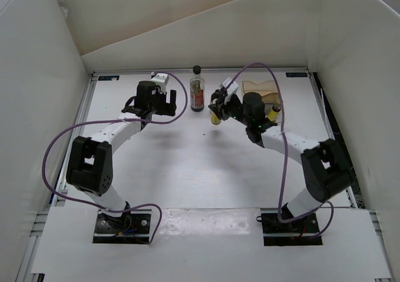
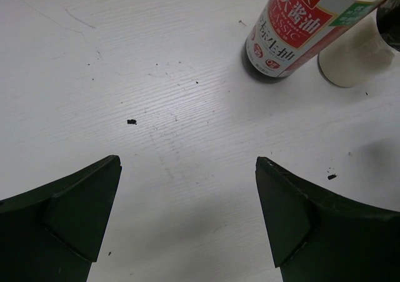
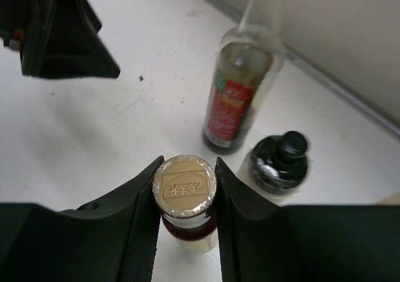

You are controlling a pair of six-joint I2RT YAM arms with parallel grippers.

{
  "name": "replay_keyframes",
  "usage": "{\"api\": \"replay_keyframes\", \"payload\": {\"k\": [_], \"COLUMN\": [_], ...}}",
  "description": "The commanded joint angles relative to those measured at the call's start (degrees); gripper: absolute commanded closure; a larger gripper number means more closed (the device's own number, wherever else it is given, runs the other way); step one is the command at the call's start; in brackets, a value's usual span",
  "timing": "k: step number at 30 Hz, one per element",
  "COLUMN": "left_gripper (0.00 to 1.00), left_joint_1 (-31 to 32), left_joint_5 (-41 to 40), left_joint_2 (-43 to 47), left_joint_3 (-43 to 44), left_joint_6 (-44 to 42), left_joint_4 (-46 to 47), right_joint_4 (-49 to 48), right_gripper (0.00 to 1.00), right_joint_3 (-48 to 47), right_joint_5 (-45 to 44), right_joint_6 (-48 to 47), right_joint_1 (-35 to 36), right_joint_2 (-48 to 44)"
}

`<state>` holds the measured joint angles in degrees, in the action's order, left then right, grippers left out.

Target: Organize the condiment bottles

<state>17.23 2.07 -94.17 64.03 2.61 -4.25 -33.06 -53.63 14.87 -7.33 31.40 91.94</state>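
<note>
My right gripper (image 3: 185, 169) is shut on a small yellow bottle (image 3: 185, 185) with a gold foil cap, held upright above the table; it also shows in the top view (image 1: 215, 117). Just beyond it stand the tall clear glass bottle (image 3: 237, 100) with a red label and the squat whitish jar (image 3: 278, 166) with a black cap. My left gripper (image 2: 187, 169) is open and empty over bare table, left of the tall bottle (image 2: 290, 29) and the jar (image 2: 356, 54). In the top view the tall bottle (image 1: 197, 89) stands between both grippers. Another small yellow bottle (image 1: 274, 113) sits near the rack.
A clear-and-tan rack (image 1: 262, 89) stands at the back right, behind my right arm. White walls enclose the table on the left, back and right. Purple cables loop off both arms. My left gripper's fingers (image 3: 59, 32) show at the upper left of the right wrist view.
</note>
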Motion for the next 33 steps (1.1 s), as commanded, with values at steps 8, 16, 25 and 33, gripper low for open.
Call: {"api": "replay_keyframes", "payload": {"k": [8,16,25,33], "left_gripper": [0.0,0.0,0.0,0.0], "left_joint_1": [2.8,4.2,4.2,4.1], "left_joint_5": [-0.6,-0.9,-1.5,-1.6], "left_joint_2": [2.1,0.2,-1.4,-2.9], "left_joint_3": [0.6,2.9,4.3,5.1], "left_joint_6": [-0.1,-0.4,-1.6,-2.1], "left_joint_4": [0.5,-0.4,-0.9,-0.9], "right_joint_4": [-2.7,-6.6,-10.7,-20.0], "right_gripper": [1.0,1.0,1.0,1.0], "right_joint_3": [7.3,10.7,9.7,13.1], "right_joint_5": [-8.0,-9.7,-9.7,-11.5], "right_joint_6": [-5.6,-3.0,-1.6,0.8], "right_joint_1": [-8.6,-16.5,-17.9,-19.4], "right_joint_2": [-15.6,-16.8,-10.7,-5.4]}}
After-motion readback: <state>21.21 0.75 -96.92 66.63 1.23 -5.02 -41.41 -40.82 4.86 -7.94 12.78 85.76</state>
